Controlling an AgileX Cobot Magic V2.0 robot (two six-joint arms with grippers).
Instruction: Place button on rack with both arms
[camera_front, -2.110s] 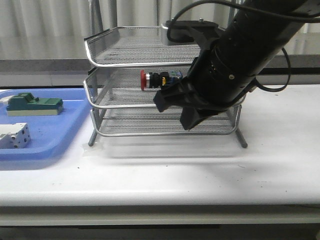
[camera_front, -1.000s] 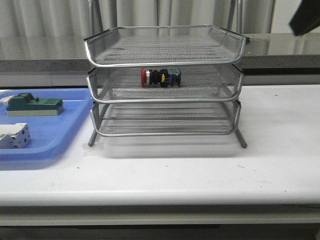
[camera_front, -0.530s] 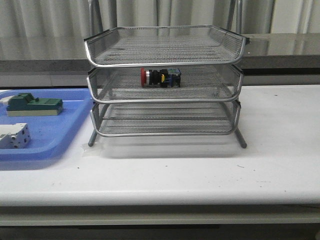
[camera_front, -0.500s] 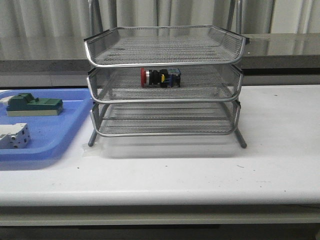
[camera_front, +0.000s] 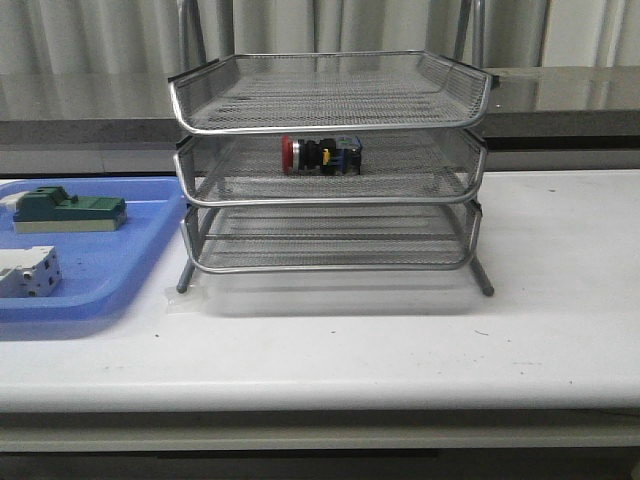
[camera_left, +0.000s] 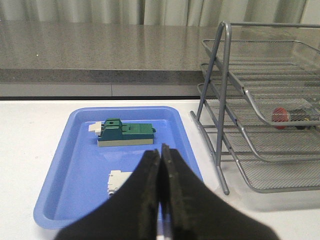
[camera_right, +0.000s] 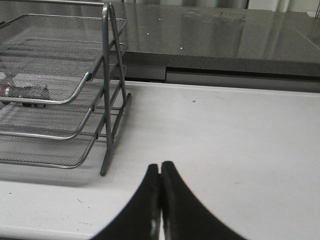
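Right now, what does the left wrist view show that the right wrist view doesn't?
Only the left wrist view shows the blue tray, with the green block and the white terminal block in it, plus the shut left gripper. Only the right wrist view shows the shut right gripper over a bare stretch of table. Both show the rack with the button lying in its middle tray.

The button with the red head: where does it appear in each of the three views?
Front view: the button lies in the middle tier of the rack, near its centre.
Left wrist view: its red head shows through the mesh at the right edge.
Right wrist view: at the far left edge, dim behind the mesh.
Shared landmark: the rack's middle tray.
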